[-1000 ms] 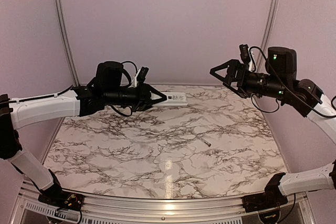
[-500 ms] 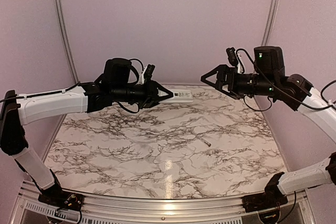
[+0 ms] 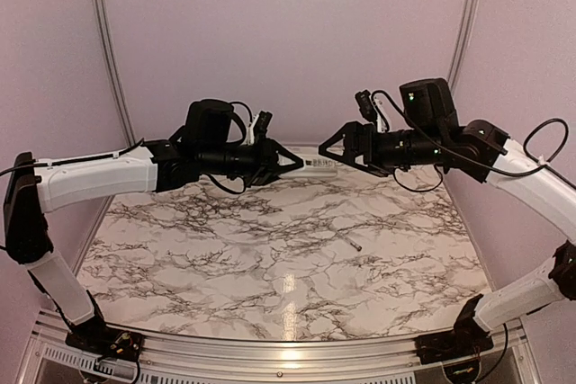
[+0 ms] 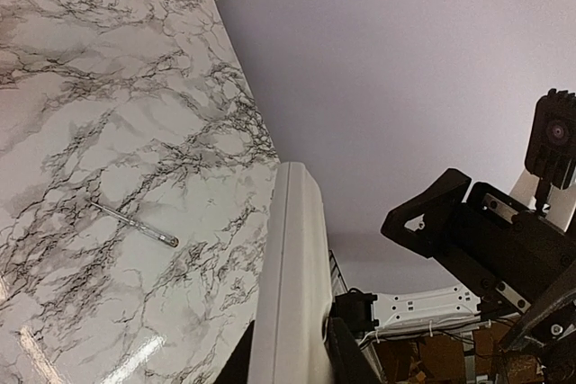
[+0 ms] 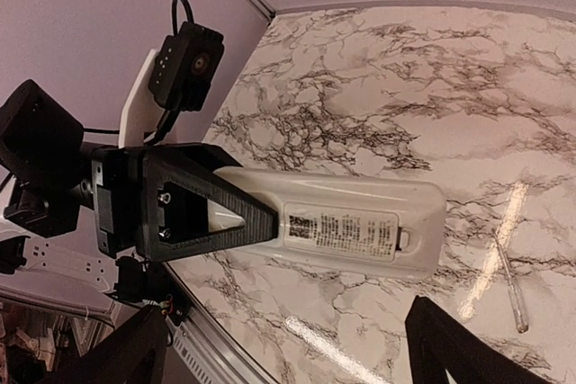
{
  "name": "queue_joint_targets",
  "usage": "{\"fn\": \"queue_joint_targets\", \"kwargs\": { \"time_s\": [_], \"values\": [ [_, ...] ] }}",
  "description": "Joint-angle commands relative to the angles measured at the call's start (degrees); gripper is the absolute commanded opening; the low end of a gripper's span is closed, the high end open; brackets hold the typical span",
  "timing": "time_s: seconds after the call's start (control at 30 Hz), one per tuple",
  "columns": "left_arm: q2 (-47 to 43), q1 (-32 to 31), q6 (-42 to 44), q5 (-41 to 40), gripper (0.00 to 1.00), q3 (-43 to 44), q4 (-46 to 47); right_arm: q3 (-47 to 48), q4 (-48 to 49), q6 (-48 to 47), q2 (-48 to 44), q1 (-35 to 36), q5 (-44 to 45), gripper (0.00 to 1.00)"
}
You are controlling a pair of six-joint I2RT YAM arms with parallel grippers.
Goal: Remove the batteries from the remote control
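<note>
Arms converge on remote held in mid-air

Well off to the side a second ago, the right gripper (image 3: 331, 157) has swung in to just short of the free end of the slim white plastic remote control (image 3: 317, 164), black fingers spread wide apart. The left gripper (image 3: 290, 160) is clamped on the remote's other end, holding it level above the marble-patterned table (image 3: 225, 258), arm stretched forward. The labelled back faces the right wrist camera, cover apparently still on. No batteries show, so unloading looks yet to begin. A thin grey rod (image 3: 351, 242) lies on the table below
</note>
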Motion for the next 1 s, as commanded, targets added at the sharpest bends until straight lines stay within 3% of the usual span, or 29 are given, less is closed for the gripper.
{"fn": "queue_joint_targets", "kwargs": {
  "time_s": [0.0, 0.97],
  "values": [
    [0.49, -0.46, 0.35, 0.01, 0.00, 1.84, 0.26, 3.20, -0.78, -0.05, 1.43, 0.74, 2.01, 0.90],
    [0.58, -1.34, -1.06, 1.78, 0.00, 1.69, 3.52, 5.22, 0.01, -0.94, 6.73, 0.75, 1.87, 0.87]
  ]
}}
